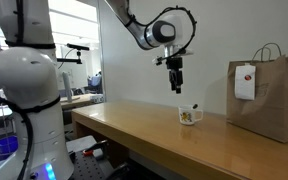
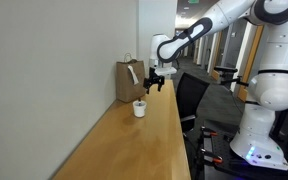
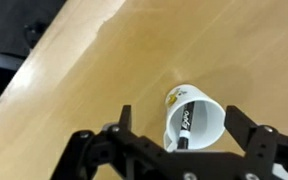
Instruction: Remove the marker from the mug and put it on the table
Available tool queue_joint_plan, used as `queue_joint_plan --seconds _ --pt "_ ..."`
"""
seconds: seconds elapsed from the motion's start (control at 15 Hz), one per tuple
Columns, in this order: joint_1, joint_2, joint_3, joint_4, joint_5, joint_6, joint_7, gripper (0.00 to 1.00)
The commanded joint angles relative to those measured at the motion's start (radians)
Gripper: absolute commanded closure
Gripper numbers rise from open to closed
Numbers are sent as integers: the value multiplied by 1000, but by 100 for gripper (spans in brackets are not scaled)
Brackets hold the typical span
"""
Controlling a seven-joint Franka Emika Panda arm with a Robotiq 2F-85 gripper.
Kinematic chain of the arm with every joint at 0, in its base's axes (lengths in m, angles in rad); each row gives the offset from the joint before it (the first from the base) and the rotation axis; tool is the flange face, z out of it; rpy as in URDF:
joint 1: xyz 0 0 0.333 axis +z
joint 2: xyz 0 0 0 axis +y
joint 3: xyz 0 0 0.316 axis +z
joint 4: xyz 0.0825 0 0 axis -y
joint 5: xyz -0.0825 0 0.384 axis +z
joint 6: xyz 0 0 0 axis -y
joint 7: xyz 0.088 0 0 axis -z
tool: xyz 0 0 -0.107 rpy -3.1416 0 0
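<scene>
The gripper (image 1: 176, 80) hangs in the air above the table (image 1: 124, 125). In the wrist view its two fingers are spread wide and hold nothing. The mug (image 1: 189, 116) stands on the table, at 5 o'clock from the gripper. The marker (image 3: 184, 128) is inside the mug. A bag (image 1: 269, 90) stands at 3 o'clock from the mug.

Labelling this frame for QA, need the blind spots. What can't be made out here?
1. Dark stick-like marker: only its top shows in the exterior views. In both exterior views the small white ceramic mug is too small and its wall hides the rest of the marker.
2. Mug's near side: wrist view, covered by the open black gripper.
3. Big brown paper bag: cut by the frame edge in an exterior view; contents hidden.
</scene>
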Motion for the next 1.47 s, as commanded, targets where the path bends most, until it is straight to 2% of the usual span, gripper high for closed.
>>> queue_joint_plan --seconds 0.0,0.13,0.2,0.47,0.53,1.07,1.13,1.2,1.33,1.4 --pt "31 134 -19 107 6 48 81 8" --pt "45 200 -29 159 18 61 93 18" --pt "52 226 -36 183 16 63 105 15" --pt "68 316 -58 271 40 56 116 24" --pt "71 335 -64 289 48 57 119 31" --pt "82 444 -91 377 103 44 105 36" --pt "84 449 -93 382 101 46 107 41" --pt "86 452 -95 384 97 46 106 62" --pt "87 455 -99 383 93 43 105 69" --pt "89 454 -102 378 89 45 105 76"
